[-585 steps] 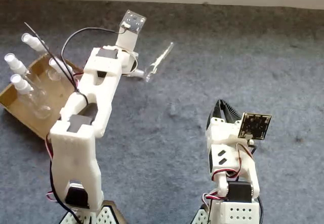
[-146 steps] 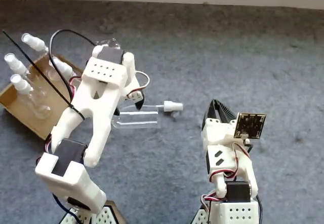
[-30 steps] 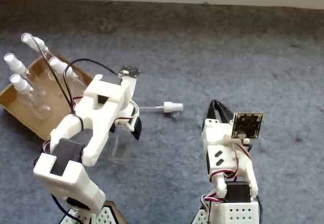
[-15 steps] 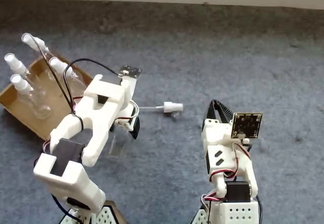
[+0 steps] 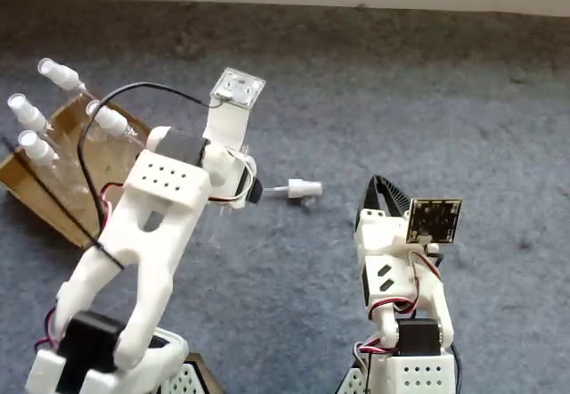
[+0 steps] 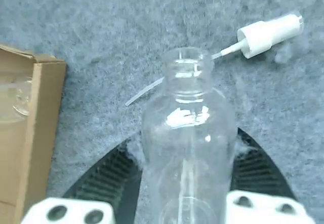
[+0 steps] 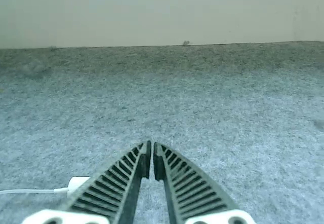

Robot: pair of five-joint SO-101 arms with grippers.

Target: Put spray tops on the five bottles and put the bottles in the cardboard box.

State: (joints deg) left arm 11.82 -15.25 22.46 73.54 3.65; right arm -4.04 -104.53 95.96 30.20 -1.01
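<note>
The cardboard box [image 5: 27,184] is carrying four capped bottles [image 5: 107,119], so I judge the fifth and last capping to be in hand. My left gripper [image 6: 185,143], near the box, is pinching the uncapped clear bottle [image 6: 187,127] by its body. My right gripper [image 7: 152,158], well apart from the box, is sitting pressed together, holding nothing. The spray top [image 5: 303,188] is lying farther from the box than the bottle's neck. Next, I judge, the right gripper is needing to spread, take that top and feed its tube into the neck.

A robotics test bench: white plastic arms [image 5: 147,233] stand on a grey fuzzy mat [image 5: 499,100], plain pale wall [image 7: 152,11] behind it.
</note>
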